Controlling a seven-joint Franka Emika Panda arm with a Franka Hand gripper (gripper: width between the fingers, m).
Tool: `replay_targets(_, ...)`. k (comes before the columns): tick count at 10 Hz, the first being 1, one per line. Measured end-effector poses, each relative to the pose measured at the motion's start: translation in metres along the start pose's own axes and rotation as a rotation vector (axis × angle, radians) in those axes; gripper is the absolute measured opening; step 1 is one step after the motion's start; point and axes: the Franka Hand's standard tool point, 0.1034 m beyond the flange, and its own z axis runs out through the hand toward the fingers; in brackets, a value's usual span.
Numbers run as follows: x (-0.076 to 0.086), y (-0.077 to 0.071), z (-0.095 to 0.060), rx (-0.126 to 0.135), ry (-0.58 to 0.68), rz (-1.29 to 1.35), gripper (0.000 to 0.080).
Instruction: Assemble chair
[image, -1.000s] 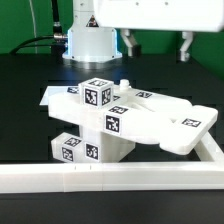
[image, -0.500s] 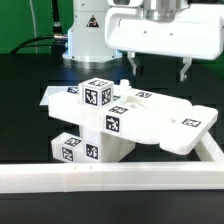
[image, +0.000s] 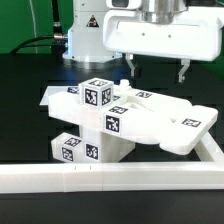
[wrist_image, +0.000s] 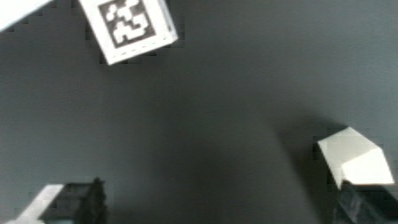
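The gripper (image: 155, 70) is seen spread wide above the black table (image: 30, 85), its two dark fingers (image: 183, 70) hanging apart with nothing between them and nothing touched. In the wrist view the same two fingertips (wrist_image: 365, 160) are shown far apart over bare dark tabletop, and one white tag corner (wrist_image: 130, 28) is seen beyond them; what it belongs to cannot be told. One arm and one gripper are counted. The chair (image: 120, 120) is found below and in front of the gripper, near the middle of the exterior view, as one cluster of glossy white blocky pieces stacked and leaning on one another; how many separate pieces are in it cannot be counted for certain. At least ten black-and-white square tags are made out on its faces. A flat tray-like part is extended toward the exterior view's right. One long white rail (image: 110, 178) is laid along the front edge of the table, turned up at the exterior view's right.
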Motion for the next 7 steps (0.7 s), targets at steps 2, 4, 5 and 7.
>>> replay_targets(2, -0.009, 0.011, 0.022, -0.01, 0.033, 0.008, 0.0648)
replay_targets(4, -0.01, 0.01, 0.024, -0.005, 0.039, 0.023, 0.0648)
replay_targets(5, -0.01, 0.01, 0.024, -0.005, 0.039, 0.023, 0.0648)
replay_targets(7, -0.008, 0.012, 0.024, -0.002, 0.052, -0.013, 0.0648)
